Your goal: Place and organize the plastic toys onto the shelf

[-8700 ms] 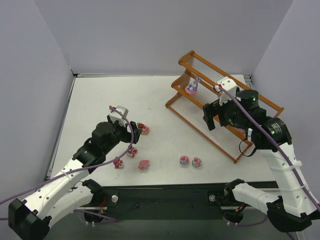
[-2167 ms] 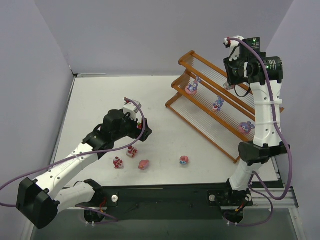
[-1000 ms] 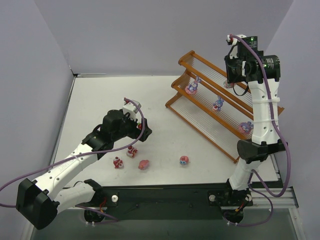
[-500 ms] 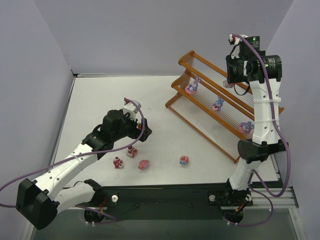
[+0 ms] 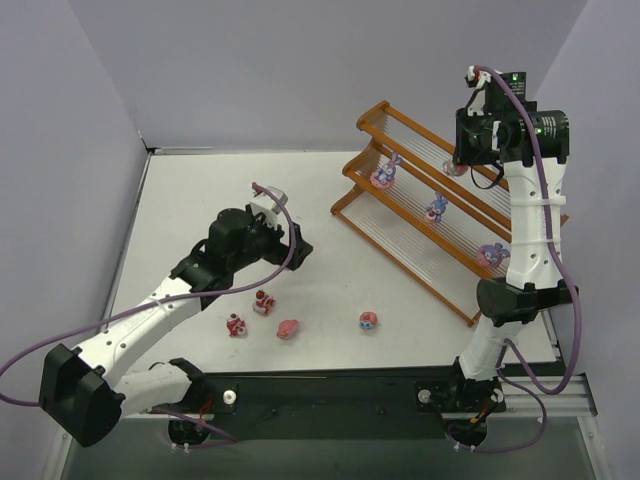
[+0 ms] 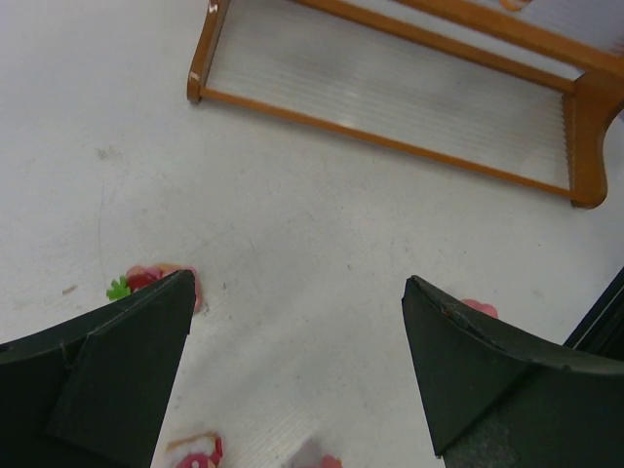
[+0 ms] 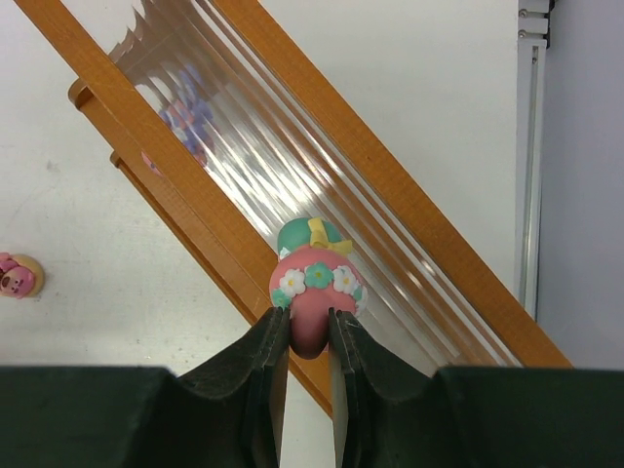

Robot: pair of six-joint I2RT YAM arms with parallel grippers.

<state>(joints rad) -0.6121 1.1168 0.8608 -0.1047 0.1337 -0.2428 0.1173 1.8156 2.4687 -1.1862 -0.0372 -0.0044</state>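
The right gripper (image 7: 303, 336) is pinching a pink toy (image 7: 314, 291) by its near end, fingers pressed in on both sides, so the flowered band and the green cap with its yellow bow are showing clear of the tips. Gripping that low is probably meant to leave the rest of the figurine free to meet the rods first. The gripper is hanging directly above the shelf (image 7: 409, 195), with the toy over a strip of pale rods between two orange rails. From the overhead view this looks like an upper tier, though exactly which one is hard to tell. Three bunny-eared toys (image 5: 437, 208) are already standing on the shelf, spaced out along its length. The carried one is lining up over a tier above theirs, which suits an orderly row rather than a cluster. The left gripper (image 5: 297, 250) is hovering over the table (image 5: 200, 190) off the shelf's low front corner with its fingers spread wide and nothing between them. That is probably in readiness for the loose toys (image 5: 288, 328), four of which are lying on the table well in front of the shelf, away from its rails. One red-and-green toy (image 6: 146, 283) is showing just beside the left finger in the wrist view.
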